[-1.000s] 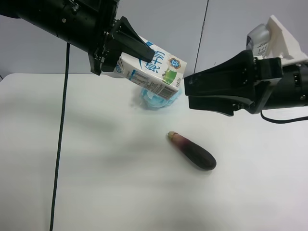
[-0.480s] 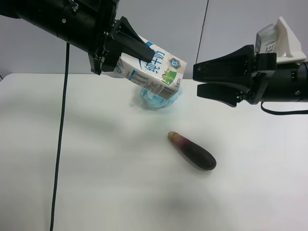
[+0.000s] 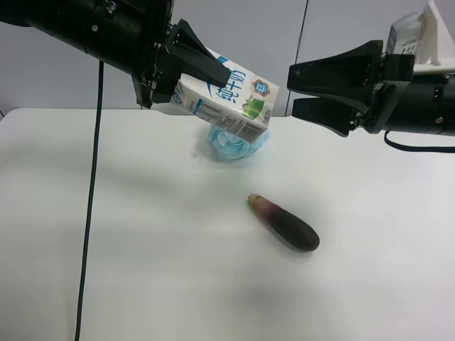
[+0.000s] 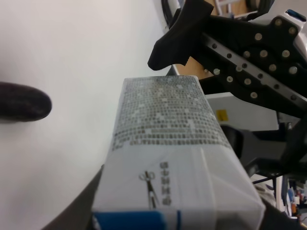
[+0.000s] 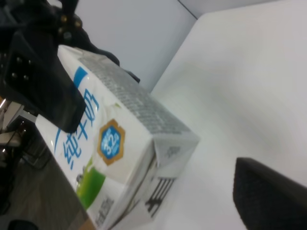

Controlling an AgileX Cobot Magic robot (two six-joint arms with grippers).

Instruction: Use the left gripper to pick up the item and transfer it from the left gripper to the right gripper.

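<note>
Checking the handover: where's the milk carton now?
The carton hangs upper centre in the exterior high view, gripped by the left end effector, above the blue sponge.

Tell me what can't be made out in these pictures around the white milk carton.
- Fluffy blue bath sponge: exterior high view, partly hidden behind the white milk carton.
- Dark purple eggplant: left wrist view, cut off by the edge.
- Black right gripper: right wrist view shows only one blurred finger, cut by the edge.

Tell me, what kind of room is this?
Probably a robot lab: the left gripper and right gripper hang over a plain white table, with a milk carton, eggplant and sponge to practise on.
</note>
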